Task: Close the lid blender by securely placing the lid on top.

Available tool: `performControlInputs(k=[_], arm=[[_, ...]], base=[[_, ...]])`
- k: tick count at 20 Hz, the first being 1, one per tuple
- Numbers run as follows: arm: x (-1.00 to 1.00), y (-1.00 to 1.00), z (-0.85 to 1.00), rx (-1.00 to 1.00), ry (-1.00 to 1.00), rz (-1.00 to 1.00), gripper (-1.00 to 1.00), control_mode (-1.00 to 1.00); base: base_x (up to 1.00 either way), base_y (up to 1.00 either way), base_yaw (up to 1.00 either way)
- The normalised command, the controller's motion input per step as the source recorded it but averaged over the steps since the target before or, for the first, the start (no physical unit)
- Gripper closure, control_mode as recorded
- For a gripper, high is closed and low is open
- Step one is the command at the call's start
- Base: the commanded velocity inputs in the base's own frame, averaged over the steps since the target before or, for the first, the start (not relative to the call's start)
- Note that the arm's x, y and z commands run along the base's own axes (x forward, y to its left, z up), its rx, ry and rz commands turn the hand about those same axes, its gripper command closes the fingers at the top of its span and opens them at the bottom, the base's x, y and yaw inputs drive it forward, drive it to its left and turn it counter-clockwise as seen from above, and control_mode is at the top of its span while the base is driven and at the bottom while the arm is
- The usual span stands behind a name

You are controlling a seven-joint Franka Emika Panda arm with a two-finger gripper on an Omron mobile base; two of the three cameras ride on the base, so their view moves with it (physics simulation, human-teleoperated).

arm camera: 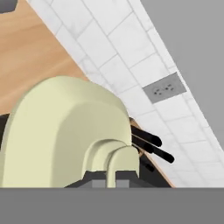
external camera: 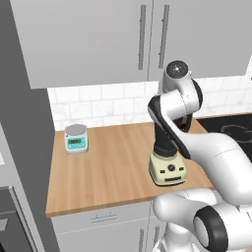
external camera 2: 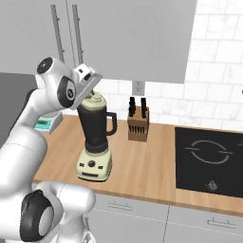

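Half the blender (external camera: 166,162) behind arm

Scale (external camera: 76,138), knife block (external camera 2: 138,125), and cooktop (external camera 2: 209,161) share the counter (external camera: 113,172).

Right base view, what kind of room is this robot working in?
A rendered home kitchen, most likely: a wooden countertop under grey wall cabinets, a black induction cooktop set into it, and a wooden knife block against the white tiled backsplash.
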Motion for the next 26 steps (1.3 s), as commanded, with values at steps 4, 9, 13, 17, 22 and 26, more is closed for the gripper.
performControlInputs(k=[4,9,13,17,22,26], arm=[[0.01,0.0,-0.09,-0.15,0.17,0.0,1.0,-1.0],[0.0,0.05,-0.17,-0.19,0.07,0.0,1.0,-1.0],[-0.08,0.1,-0.31,-0.25,0.0,0.0,1.0,-1.0],[-0.06,0.07,-0.29,-0.23,0.0,0.0,1.0,-1.0],[-0.03,0.06,-0.14,-0.16,0.01,0.0,1.0,-1.0],[0.0,0.0,0.0,-0.04,0.01,0.0,1.0,-1.0]], base=[[0.0,0.0,0.0],[0.0,0.0,0.0],[0.0,0.0,0.0],[0.0,0.0,0.0],[0.0,0.0,0.0],[0.0,0.0,0.0]])
